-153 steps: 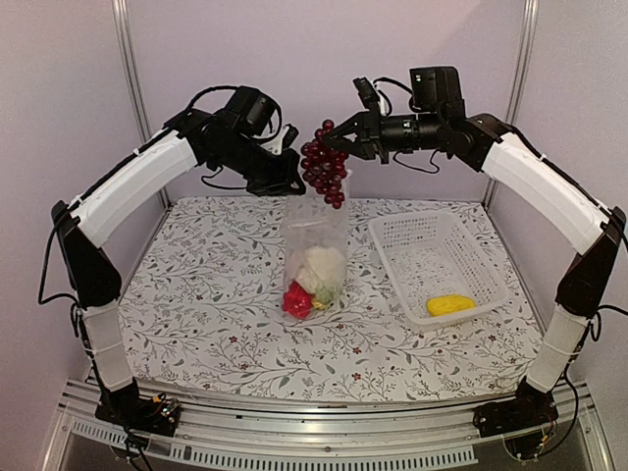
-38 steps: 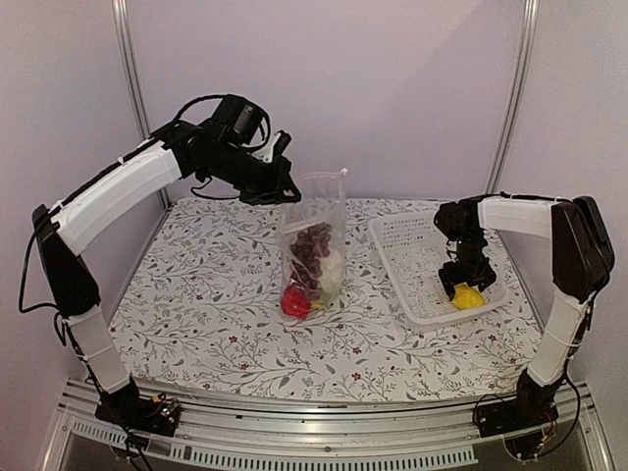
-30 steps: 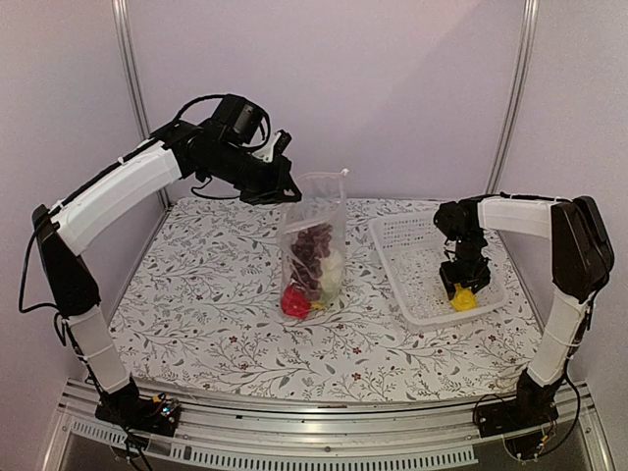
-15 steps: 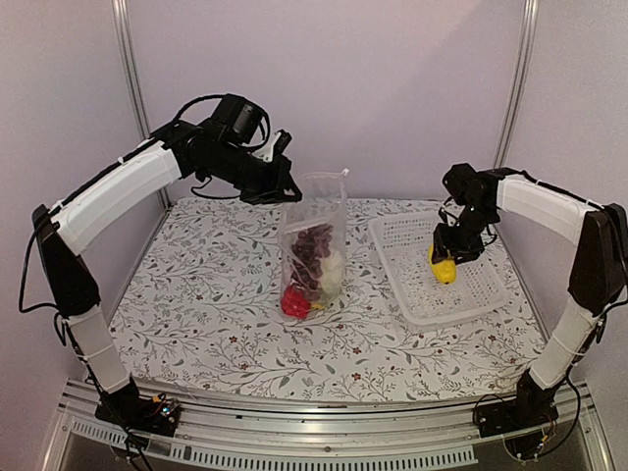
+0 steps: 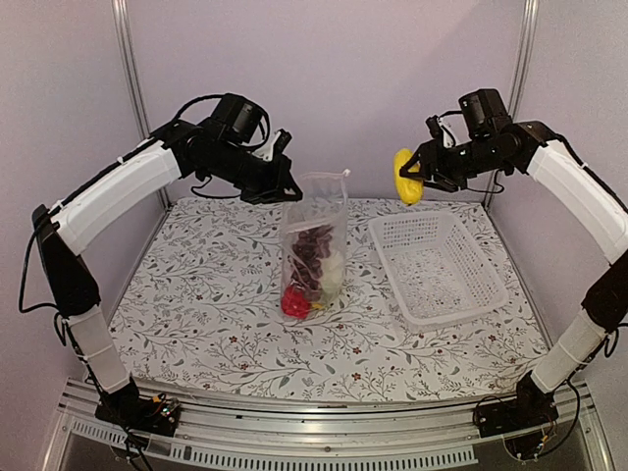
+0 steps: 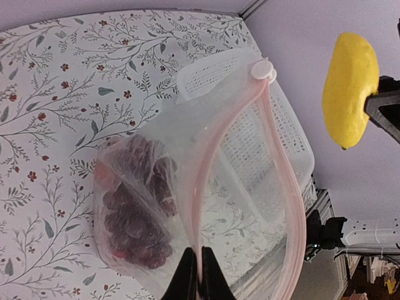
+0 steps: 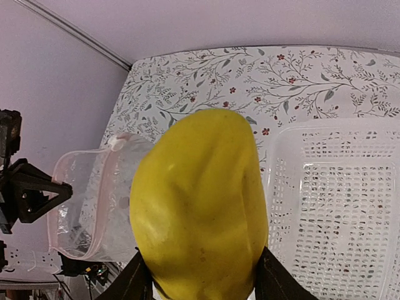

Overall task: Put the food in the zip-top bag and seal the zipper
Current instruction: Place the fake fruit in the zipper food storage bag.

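The zip-top bag (image 5: 316, 235) stands upright near the middle of the flowered tabletop (image 5: 196, 294), its mouth open at the top. Inside it the dark grape bunch (image 5: 314, 250) lies uppermost, with the white cauliflower (image 5: 335, 271) just beside it. The red pepper (image 5: 295, 301) sits at the bottom against the bag's left wall. The zipper (image 6: 209, 169) shows in my left wrist view as a pink strip. It curves around the open mouth to a small white slider (image 6: 262, 69) at the far end. My left pincer (image 5: 290, 189) is pressed together on one side of that strip at the bag's upper left corner. My right pincer (image 5: 416, 178) is up in the air, pinching the yellow piece (image 5: 403, 177). The piece hangs higher than the bag's mouth, to the right of it. It is over the far left corner of the white mesh basket (image 5: 461, 306), which rests on the tabletop right of the bag.
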`<state>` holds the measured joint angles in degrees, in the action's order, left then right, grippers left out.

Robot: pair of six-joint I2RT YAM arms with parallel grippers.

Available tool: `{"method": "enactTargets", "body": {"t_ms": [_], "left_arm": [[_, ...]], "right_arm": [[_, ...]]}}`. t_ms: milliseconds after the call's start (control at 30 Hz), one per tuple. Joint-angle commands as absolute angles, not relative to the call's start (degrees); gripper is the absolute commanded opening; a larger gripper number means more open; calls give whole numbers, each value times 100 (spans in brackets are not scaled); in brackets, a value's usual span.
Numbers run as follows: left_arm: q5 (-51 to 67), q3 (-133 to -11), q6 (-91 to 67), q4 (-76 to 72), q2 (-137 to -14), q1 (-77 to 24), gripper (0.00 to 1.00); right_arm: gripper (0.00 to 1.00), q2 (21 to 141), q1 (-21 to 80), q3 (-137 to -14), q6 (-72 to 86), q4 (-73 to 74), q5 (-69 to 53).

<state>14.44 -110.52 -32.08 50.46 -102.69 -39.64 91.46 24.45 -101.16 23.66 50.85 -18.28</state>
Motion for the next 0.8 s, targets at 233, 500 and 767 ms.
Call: {"method": "enactTargets", "body": {"t_ms": [233,500,767], "left_arm": [[1718,-11336,-3274,4965,-10464,-3913,4],[1782,-11381,-3275,4966,-10490,-3911,4],[1836,-11384,-3261,4966,-10468,-3911,4]], "right_arm": [[41,9245,3216,-10576,3175,3696,-2797],[42,9734,3771,-10871,3247,3149,-2735],[43,10104,3999,-10853,3126,2797,-2658]]}}
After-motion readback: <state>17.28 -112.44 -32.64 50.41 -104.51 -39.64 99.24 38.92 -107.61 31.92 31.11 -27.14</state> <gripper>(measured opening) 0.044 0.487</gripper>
